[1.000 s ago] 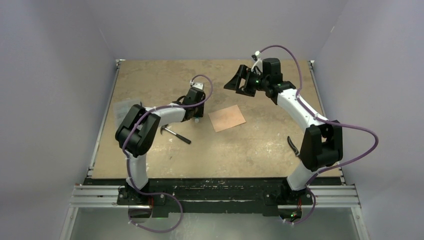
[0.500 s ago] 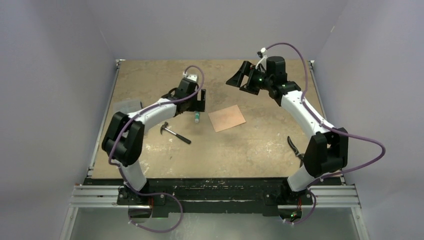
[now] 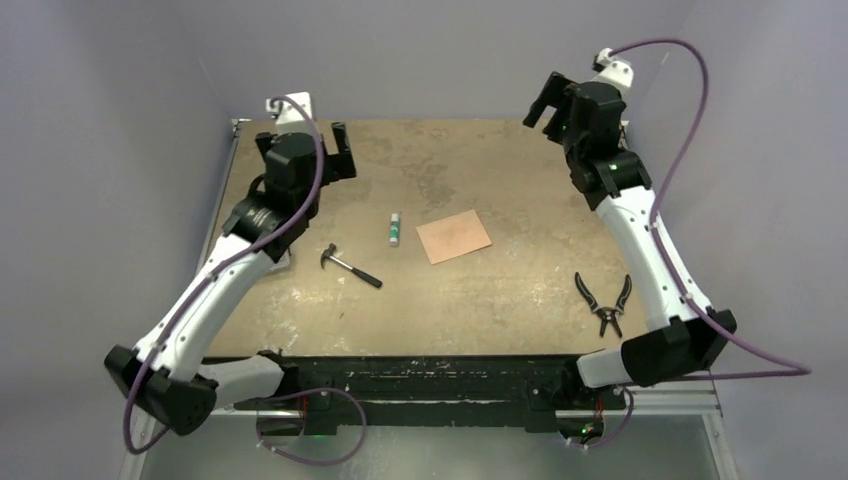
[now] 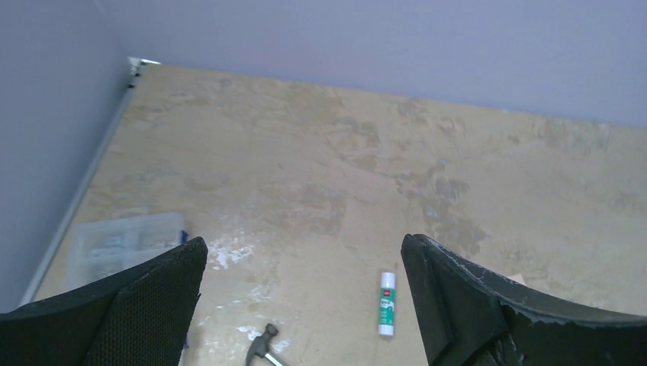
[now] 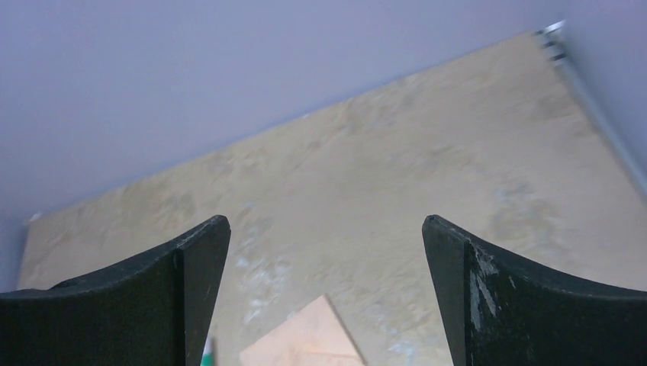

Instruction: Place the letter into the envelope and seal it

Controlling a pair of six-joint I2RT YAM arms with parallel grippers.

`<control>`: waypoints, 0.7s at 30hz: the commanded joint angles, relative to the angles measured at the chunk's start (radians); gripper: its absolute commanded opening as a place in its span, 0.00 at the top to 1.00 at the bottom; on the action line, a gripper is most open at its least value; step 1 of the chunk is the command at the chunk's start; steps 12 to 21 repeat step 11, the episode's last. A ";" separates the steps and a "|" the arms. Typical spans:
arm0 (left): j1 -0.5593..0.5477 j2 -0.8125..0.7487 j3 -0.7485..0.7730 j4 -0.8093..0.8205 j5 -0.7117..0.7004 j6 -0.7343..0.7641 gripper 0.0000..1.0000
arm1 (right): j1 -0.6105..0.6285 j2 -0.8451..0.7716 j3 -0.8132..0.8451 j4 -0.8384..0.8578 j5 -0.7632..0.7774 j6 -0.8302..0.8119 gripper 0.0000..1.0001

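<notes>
A single salmon-pink rectangle, the envelope, lies flat at the table's middle, and faint fold lines cross it in the right wrist view. The letter is not visible as a separate sheet. My left gripper is raised over the far left of the table, open and empty. Over the far right corner my right gripper hangs high, also open and empty. Both are well away from the envelope.
A white and green glue stick lies just left of the envelope. A small hammer rests further left, and pliers lie near the right arm. A clear plastic box sits at the left edge.
My left gripper opened, left the glue stick on the table, and swung up to the far left. The right arm rose and pulled back to the far right corner.
</notes>
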 commanded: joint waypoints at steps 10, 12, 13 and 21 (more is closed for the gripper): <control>0.003 -0.255 0.000 -0.111 -0.170 0.016 0.01 | -0.003 -0.182 0.080 -0.096 0.425 -0.052 0.01; 0.003 -0.262 -0.003 -0.104 -0.165 0.021 0.01 | -0.004 -0.188 0.081 -0.094 0.421 -0.049 0.01; 0.003 -0.262 -0.003 -0.104 -0.165 0.021 0.01 | -0.004 -0.188 0.081 -0.094 0.421 -0.049 0.01; 0.003 -0.262 -0.003 -0.104 -0.165 0.021 0.01 | -0.004 -0.188 0.081 -0.094 0.421 -0.049 0.01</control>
